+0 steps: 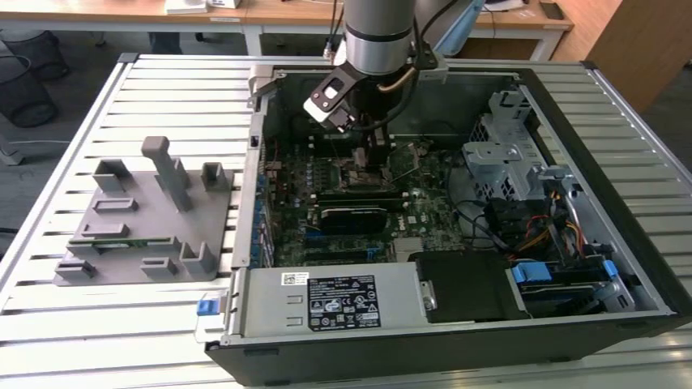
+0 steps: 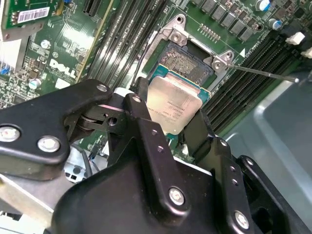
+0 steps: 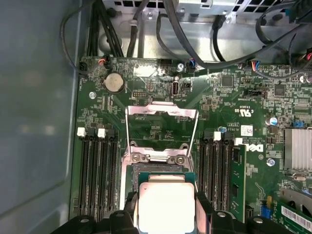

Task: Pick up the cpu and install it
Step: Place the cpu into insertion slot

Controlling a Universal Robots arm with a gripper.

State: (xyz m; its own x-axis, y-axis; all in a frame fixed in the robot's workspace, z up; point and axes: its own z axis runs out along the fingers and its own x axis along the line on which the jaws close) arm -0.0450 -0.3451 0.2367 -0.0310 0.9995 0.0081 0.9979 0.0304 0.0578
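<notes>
The gripper (image 2: 168, 119) clamps the cpu (image 2: 174, 103) by two opposite edges, level and just above the open socket (image 2: 189, 62), overlapping its nearer part, seemingly unseated.

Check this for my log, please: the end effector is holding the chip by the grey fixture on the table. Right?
Not quite. The end effector is holding the chip, but by the open socket on the green board, not by the grey fixture. The second wrist view shows it.
</notes>
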